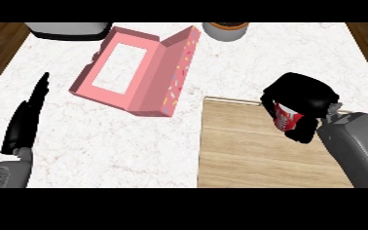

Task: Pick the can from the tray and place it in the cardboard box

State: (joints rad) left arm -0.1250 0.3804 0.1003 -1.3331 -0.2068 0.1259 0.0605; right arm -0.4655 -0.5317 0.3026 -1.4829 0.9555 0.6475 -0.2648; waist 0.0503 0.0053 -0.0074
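A red can with a white band stands at the far right part of the wooden tray. My right hand is curled round it from above and the right, hiding most of the can. The pink cardboard box lies open on the marble counter to the upper left, its sprinkle-patterned lid folded out toward the tray. My left hand rests open at the left edge, fingers pointing up.
A grey appliance sits at the counter's far left corner. A round pot stands at the far edge, right of the box. Bare marble lies between the box and the tray.
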